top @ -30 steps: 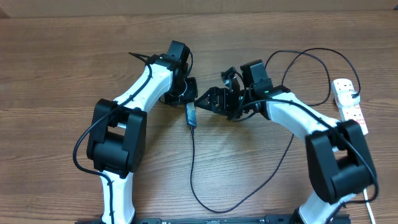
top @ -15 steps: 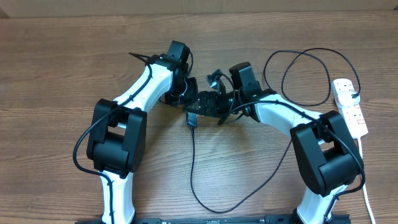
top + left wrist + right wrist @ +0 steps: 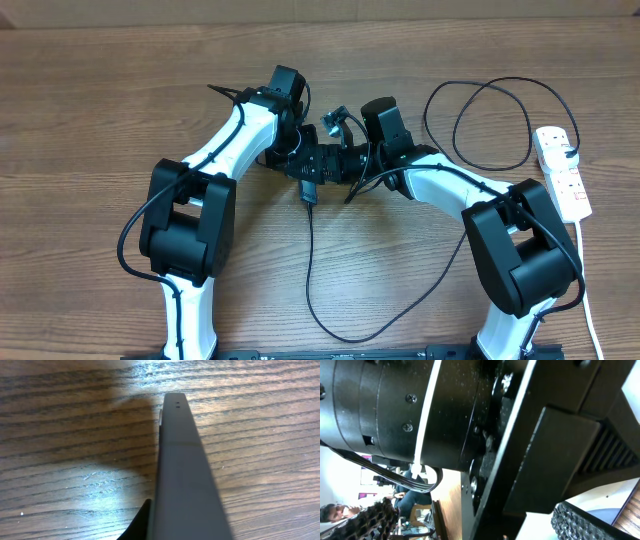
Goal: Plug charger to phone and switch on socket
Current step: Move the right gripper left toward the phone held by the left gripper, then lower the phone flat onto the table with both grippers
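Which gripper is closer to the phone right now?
Left. The left gripper is shut on the phone, held on edge; the open right gripper is just to its right, alongside.

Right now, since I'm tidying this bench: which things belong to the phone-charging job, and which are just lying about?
For the job: phone; charger cable; socket; white cord trailing from the socket.
Just there: wooden table.
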You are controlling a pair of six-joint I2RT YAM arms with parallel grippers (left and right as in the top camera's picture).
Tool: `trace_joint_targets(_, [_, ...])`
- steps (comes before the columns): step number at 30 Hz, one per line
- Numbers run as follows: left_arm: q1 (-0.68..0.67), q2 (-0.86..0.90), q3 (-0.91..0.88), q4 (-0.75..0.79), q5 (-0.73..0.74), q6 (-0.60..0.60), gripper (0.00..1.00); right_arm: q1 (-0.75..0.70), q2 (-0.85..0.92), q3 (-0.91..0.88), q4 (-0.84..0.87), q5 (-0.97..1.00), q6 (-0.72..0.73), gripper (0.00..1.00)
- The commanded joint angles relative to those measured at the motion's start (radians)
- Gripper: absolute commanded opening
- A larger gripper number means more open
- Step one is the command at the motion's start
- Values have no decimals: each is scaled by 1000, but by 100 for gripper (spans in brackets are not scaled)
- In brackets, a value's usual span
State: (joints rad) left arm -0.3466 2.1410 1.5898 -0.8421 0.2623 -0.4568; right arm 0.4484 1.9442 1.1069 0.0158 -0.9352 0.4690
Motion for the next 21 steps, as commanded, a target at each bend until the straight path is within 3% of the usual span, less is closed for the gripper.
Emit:
trace_joint_targets(1, [-1, -35, -5, -2, 27, 16, 10, 16, 3, 12, 10, 20, 5, 100])
trace_joint_targets(15, [-1, -35, -5, -3, 27, 16, 10, 58, 3, 12, 15, 55, 5, 100])
trace_joint_targets(21, [-1, -35, -5, -4, 23, 16, 21, 55, 3, 12, -30, 55, 5, 100])
